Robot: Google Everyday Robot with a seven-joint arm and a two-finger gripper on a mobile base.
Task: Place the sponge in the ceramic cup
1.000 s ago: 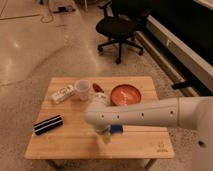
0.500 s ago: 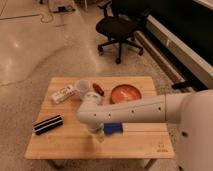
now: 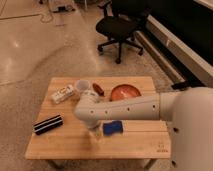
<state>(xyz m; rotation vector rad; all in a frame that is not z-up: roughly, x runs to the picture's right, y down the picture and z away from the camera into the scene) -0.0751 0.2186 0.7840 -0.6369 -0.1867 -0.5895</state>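
The blue sponge [image 3: 113, 127] lies on the wooden table [image 3: 70, 145], right of centre toward the front edge. At the back of the table, left of centre, the white ceramic cup [image 3: 82, 86] stands upright. My white arm reaches in from the right across the table, and its bent joint covers the table's middle. The gripper [image 3: 96, 132] hangs low over the table just left of the sponge, partly hidden by the arm. The cup is well behind the gripper and apart from it.
An orange bowl [image 3: 125, 92] sits at the back right, with a small reddish-brown object [image 3: 98, 89] between it and the cup. A white packet [image 3: 62, 94] lies left of the cup. A black bar with white stripes [image 3: 48, 124] is at the front left. A black office chair [image 3: 120, 27] stands beyond the table.
The arm has swung further left across the table. The sponge now shows in full to the right of the gripper, where the arm partly covered it before.
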